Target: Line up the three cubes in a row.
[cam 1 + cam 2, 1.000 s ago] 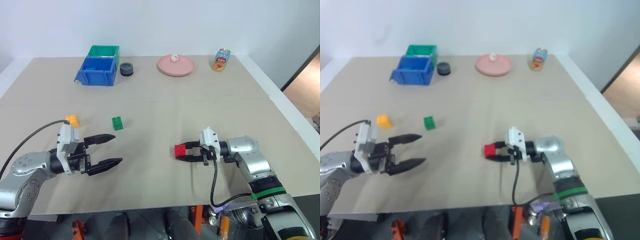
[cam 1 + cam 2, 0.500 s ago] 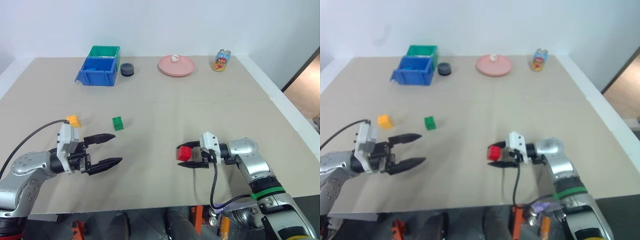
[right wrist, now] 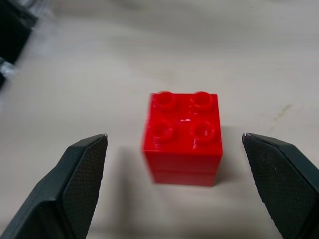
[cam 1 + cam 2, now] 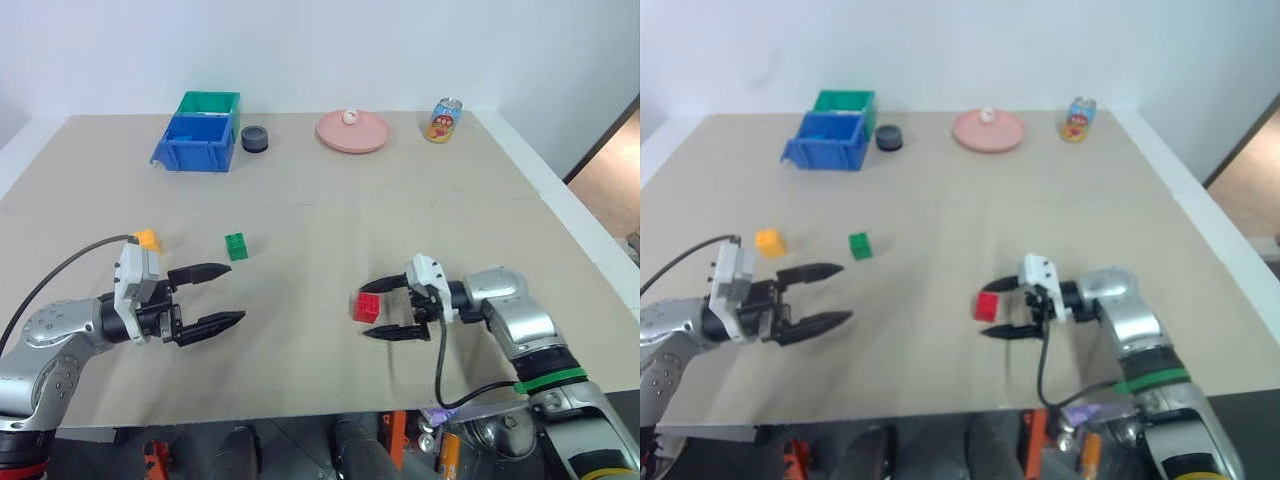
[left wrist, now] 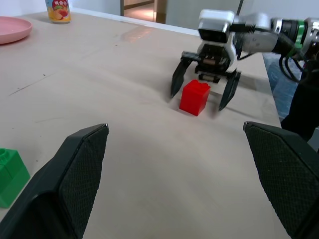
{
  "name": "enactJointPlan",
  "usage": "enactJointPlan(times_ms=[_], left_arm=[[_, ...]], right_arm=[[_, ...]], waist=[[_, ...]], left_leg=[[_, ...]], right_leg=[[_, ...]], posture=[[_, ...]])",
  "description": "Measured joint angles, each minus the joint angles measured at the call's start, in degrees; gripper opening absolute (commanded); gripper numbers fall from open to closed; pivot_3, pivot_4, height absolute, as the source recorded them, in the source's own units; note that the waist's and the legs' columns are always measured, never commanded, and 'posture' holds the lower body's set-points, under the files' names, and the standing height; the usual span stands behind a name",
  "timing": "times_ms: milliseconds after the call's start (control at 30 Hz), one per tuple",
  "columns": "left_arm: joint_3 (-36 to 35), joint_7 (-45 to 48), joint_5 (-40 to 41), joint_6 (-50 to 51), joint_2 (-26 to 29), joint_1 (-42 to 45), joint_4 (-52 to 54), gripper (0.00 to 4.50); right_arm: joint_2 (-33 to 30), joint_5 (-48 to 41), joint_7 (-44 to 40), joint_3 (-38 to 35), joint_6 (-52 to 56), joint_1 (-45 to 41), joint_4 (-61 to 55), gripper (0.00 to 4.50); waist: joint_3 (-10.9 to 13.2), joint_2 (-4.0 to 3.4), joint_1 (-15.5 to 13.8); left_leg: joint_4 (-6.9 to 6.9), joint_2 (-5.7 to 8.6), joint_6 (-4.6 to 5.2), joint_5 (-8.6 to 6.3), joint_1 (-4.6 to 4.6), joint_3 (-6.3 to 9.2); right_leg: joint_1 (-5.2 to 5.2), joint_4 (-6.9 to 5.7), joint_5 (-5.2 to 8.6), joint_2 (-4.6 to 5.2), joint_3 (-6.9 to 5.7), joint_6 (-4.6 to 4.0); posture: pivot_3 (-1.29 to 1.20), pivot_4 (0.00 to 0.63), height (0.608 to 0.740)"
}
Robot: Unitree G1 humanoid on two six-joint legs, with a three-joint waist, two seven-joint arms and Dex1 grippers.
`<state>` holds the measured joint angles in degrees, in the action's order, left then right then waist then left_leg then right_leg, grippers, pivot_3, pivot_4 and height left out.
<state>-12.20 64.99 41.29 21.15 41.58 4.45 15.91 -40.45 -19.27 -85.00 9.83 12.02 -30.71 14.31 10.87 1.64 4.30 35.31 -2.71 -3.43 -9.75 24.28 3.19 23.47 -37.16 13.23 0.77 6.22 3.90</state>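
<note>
The red cube stands studs-up on the tan table, between the spread fingers of my right gripper, which is open and touches neither side of it. Well to the left lies the green cube, and further left the yellow-orange cube, partly behind my left wrist. My left gripper hovers open and empty just in front of the green cube, pointing toward the red one. The left wrist view takes in the red cube framed by the right gripper's fingers, with the green cube at the picture's edge.
At the back of the table stand a blue bin with a green bin behind it, a dark round object, a pink plate holding a small white thing, and a can. The table's right edge runs close past my right arm.
My right gripper has opened and let go of the red cube, which now sits on the table; the hand drew back slightly to the right. The left arm has not moved.
</note>
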Motion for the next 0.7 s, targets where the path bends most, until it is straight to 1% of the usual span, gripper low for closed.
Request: enactJointPlan(times_ms=[100, 200, 300, 367, 467, 500, 533, 567, 700], left_arm=[[0.0, 0.1, 0.3, 0.9, 0.0, 0.1, -0.7, 4.5], [0.0, 0.0, 0.9, 3.7, 0.9, 0.5, -1.6, 4.5], [-0.3, -2.3, 1.6, 7.1, 1.1, 1.7, -3.3, 4.5], [-1.0, -5.2, 1.9, 9.4, 0.8, 2.0, -3.7, 4.5], [-2.0, -12.8, 3.4, 13.2, -2.8, 2.1, -2.8, 4.5], [-2.0, -13.5, 3.6, 13.4, -3.1, 2.1, -2.8, 4.5], [-2.9, -17.2, 4.8, 15.4, -5.0, 1.7, -1.6, 4.5], [-3.2, -18.6, 5.4, 16.0, -5.6, 1.3, -1.1, 4.5], [-4.6, -26.2, 7.3, 19.1, -8.6, -1.4, 2.8, 4.5]], right_arm=[[-2.8, -2.4, -1.6, -1.5, 3.6, -1.6, -1.4, 4.48], [-6.1, -3.2, -2.6, -1.9, 4.3, -2.0, -1.6, 4.48], [-5.6, -3.3, -1.6, -3.3, 4.2, -4.4, 0.3, 4.48], [-2.7, -4.2, 3.4, -6.7, 5.4, -8.0, 2.1, 4.48], [3.9, -5.6, 14.1, -11.4, 6.6, -11.7, 0.9, 4.48], [4.4, -5.8, 14.8, -11.6, 6.8, -11.7, 0.6, 4.48], [6.0, -6.4, 17.7, -12.2, 8.4, -10.7, -2.1, 4.48], [6.7, -6.6, 18.7, -12.2, 9.0, -10.0, -3.4, 4.48], [9.9, -6.8, 23.6, -11.2, 11.0, -5.1, -10.4, 4.48]], waist=[[0.0, 0.0, 0.0], [0.0, 0.0, 0.0], [0.0, -0.05, 0.2], [0.0, -0.04, 0.7], [0.0, -0.03, 0.6], [0.0, -0.03, 0.5], [0.0, -0.02, 0.3], [0.0, -0.02, 0.2], [0.0, -0.01, -0.2]], left_leg=[[-0.01, 0.0, 0.0, 0.0, -0.01, 0.0], [-0.01, 0.0, 0.0, 0.0, 0.0, -0.01], [0.01, 0.0, 0.0, 0.0, 0.0, -0.03], [0.02, -0.01, 0.0, 0.0, -0.01, -0.03], [-0.01, -0.03, 0.0, 0.0, 0.0, 0.07], [-0.01, -0.03, 0.0, 0.0, 0.02, 0.07], [-0.04, -0.03, 0.0, 0.0, 0.07, 0.08], [-0.03, -0.03, -0.08, -0.05, 0.08, 0.1], [-0.03, -0.01, -0.13, -0.13, 0.16, 0.12]], right_leg=[[0.02, 0.0, 0.0, -0.01, 0.0, 0.0], [0.03, 0.0, 0.01, 0.0, 0.0, -0.01], [0.07, -0.01, -0.02, 0.0, 0.01, -0.01], [0.08, -0.04, -0.07, -0.02, 0.01, -0.02], [0.04, -0.07, -0.03, -0.09, 0.01, 0.01], [0.05, -0.08, -0.02, -0.09, 0.0, 0.02], [0.07, -0.08, -0.07, -0.09, 0.01, 0.19], [0.07, -0.1, -0.05, -0.09, 0.01, 0.27], [0.1, -0.1, 0.04, -0.07, 0.0, 0.31]], posture=[[0.0, 0.15, 0.736], [0.0, 0.15, 0.736], [0.0, 0.15, 0.736], [0.0, 0.15, 0.736], [0.0, 0.15, 0.736], [0.0, 0.15, 0.736], [0.0, 0.15, 0.736], [0.0, 0.15, 0.736], [0.0, 0.15, 0.736]])
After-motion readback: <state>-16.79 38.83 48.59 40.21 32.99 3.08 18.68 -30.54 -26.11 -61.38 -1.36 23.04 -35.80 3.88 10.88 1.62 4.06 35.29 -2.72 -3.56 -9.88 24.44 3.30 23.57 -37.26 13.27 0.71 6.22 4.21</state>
